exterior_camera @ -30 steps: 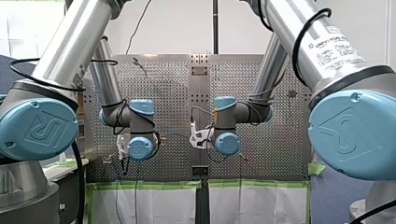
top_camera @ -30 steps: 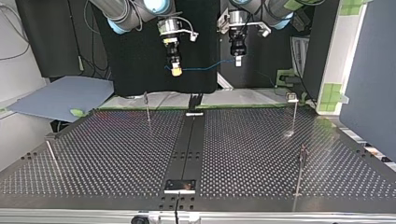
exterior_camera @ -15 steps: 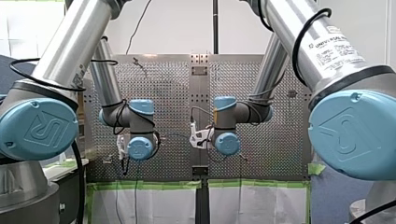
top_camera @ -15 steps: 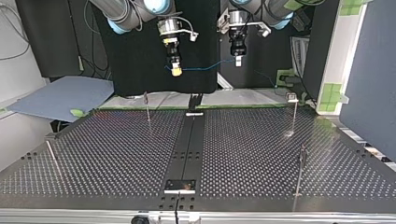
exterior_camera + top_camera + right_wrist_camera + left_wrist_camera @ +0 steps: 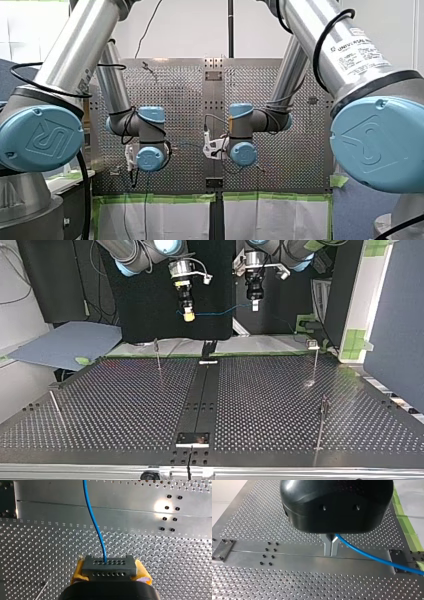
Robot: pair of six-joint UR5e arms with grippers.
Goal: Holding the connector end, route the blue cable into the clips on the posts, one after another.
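A thin blue cable (image 5: 220, 312) hangs in a shallow sag between my two grippers, high above the perforated table (image 5: 125, 405). At the top view's right, my left gripper (image 5: 254, 304) is shut on it. In the left wrist view the metal fingers (image 5: 331, 553) pinch the blue cable (image 5: 374, 558), which runs off to one side. At the top view's left, my right gripper (image 5: 188, 315) is shut on the cable's end. In the right wrist view the yellow pads (image 5: 76, 573) clamp a dark grey connector (image 5: 109, 565), and the blue cable (image 5: 93, 522) leads straight ahead out of it.
Thin posts with clips stand on the table: one far left (image 5: 158, 355), one far right (image 5: 315, 362), one near right (image 5: 322, 422), and a leaning one near left (image 5: 55, 407). A dark centre rail (image 5: 200, 400) runs down the table's middle.
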